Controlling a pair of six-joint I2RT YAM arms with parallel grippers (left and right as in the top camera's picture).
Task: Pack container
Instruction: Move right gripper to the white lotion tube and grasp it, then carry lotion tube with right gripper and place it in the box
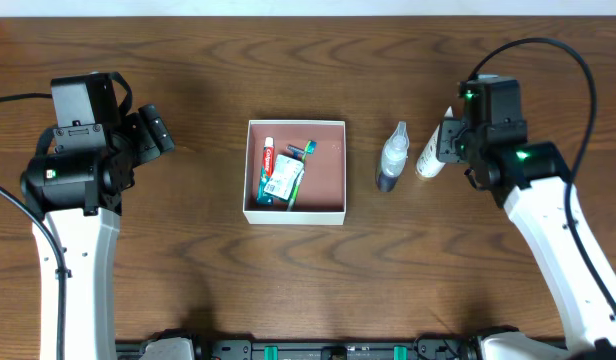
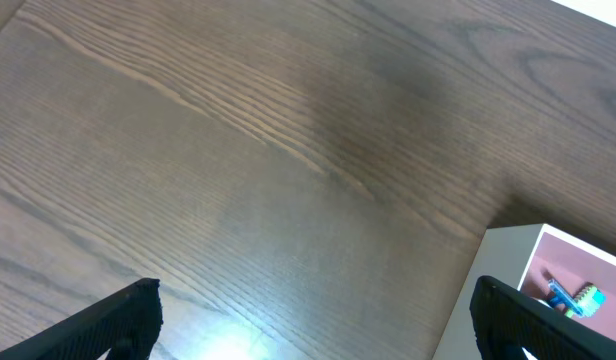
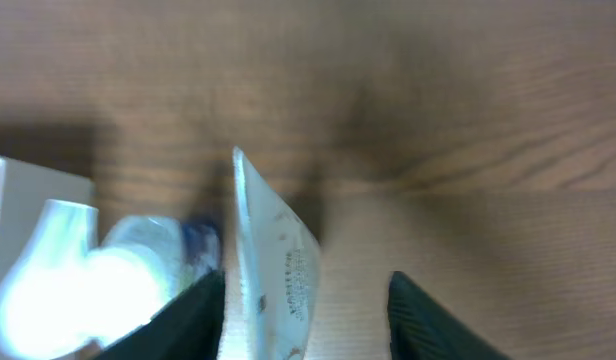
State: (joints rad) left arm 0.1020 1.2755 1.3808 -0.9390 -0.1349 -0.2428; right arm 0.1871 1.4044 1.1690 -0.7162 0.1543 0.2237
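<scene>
The container (image 1: 326,170) is set in the middle of the table (image 1: 188,260). It looks light, and its thin walls could be bent, so an edge should be held softly. The left fingers (image 2: 118,325) are spread and empty. The right fingers (image 3: 433,320) are spread around a white tube (image 3: 273,270).

A white tube (image 3: 275,268) sits between the parted jaws, clear bottle (image 3: 88,285) beside.

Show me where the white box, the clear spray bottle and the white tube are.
container (image 1: 328,185): overhead view, bare reddish-brown floor.
clear spray bottle (image 1: 392,157): overhead view, middle of its body.
white tube (image 1: 428,158): overhead view, middle of its body.
</scene>
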